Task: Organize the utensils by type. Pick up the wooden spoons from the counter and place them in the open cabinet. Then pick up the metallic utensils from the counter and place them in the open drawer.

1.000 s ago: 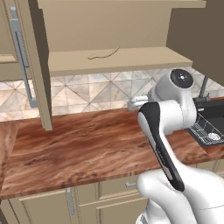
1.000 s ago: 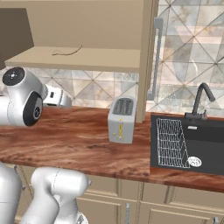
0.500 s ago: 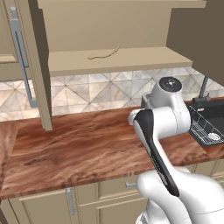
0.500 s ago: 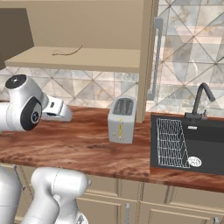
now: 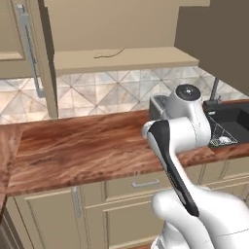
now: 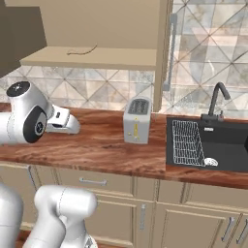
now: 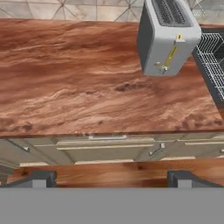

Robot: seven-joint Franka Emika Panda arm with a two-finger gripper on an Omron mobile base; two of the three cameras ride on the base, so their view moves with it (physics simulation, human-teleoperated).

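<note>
— Where's the gripper [image 7: 111,178]?

— I have it over the counter's [image 7: 65,87] front edge, fingers spread wide, nothing between them. The grey toaster [image 7: 168,35] stands at one o'clock in my hand view, the sink rack [image 7: 214,57] just beside it at two.

— Any utensils?

— I can't pick any out on the counter — just a thin curved thing [image 5: 109,53] on the open cabinet shelf [image 5: 126,61].

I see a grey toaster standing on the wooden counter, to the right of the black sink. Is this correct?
Not quite. The grey toaster stands on the wooden counter, but to the left of the black sink, not the right. The right base view shows this, with the faucet behind the sink.
</note>
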